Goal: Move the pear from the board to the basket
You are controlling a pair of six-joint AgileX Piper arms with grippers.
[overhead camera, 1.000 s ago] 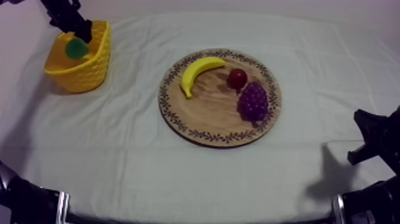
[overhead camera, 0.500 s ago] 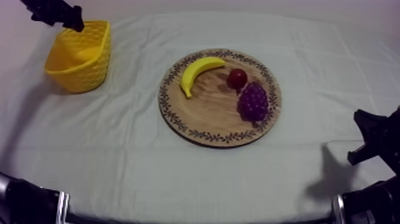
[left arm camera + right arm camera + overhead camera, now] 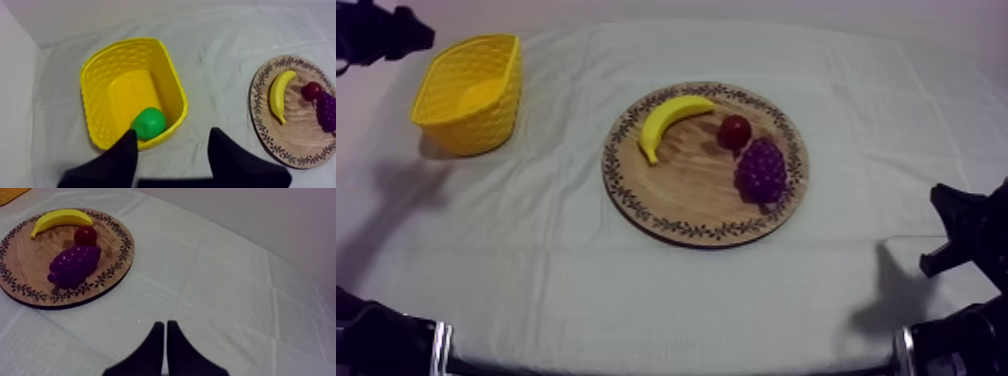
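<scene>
My left gripper [image 3: 173, 132] is pulling up and away from the yellow plastic basket [image 3: 172, 80], opened wide and empty, as suits a finished drop. The green toy pear [image 3: 149, 122] lies inside the basket, against the wall nearest that gripper. Well beyond the basket sits the round patterned wooden board [image 3: 292, 137]. Farther still, my right gripper [image 3: 165, 323] rests clenched on nothing.

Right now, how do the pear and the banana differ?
The pear is green and rounded; the banana is yellow, long and curved. The pear lies inside the yellow basket, against its wall; the banana lies on the wooden board, near its rim. Both are toy fruit.
</scene>
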